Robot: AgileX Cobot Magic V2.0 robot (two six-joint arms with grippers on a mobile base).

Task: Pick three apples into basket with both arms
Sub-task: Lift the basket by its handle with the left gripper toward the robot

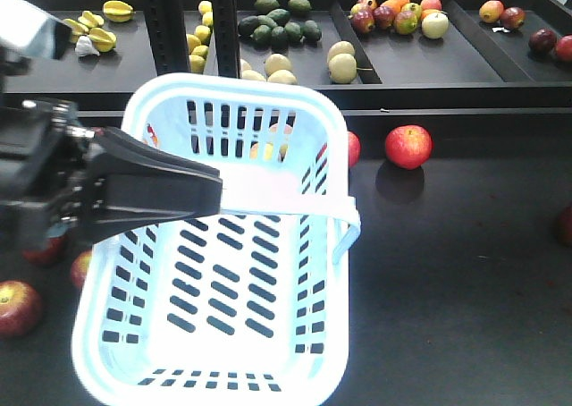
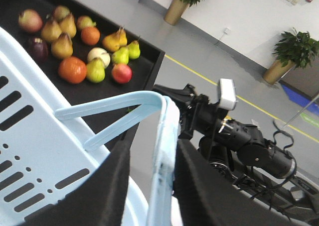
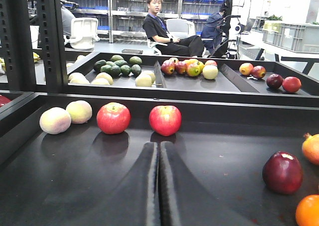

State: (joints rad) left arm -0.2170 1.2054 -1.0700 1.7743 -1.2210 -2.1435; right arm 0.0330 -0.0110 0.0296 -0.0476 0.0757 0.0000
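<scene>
Our left claw (image 2: 158,156) is clenched on the basket's handle (image 1: 277,196), one finger on either side of the pale strip. The basket (image 1: 241,86) looks held up and tilted over the counter (image 3: 75,176), and no apple shows inside it. Our right claw (image 3: 159,149) is clenched too, its fingers pressed together on nothing, low over the counter. From it, the near apple (image 3: 165,120) sits at 12 o'clock and the left apple (image 3: 113,118) at 11, both by the ledge (image 3: 224,111). The dark apple (image 3: 282,172) lies at 3. We judge two risks. The basket may swing or slip on that thin handle. The right claw, unless it opens first, would only nudge an apple into rolling away.
</scene>
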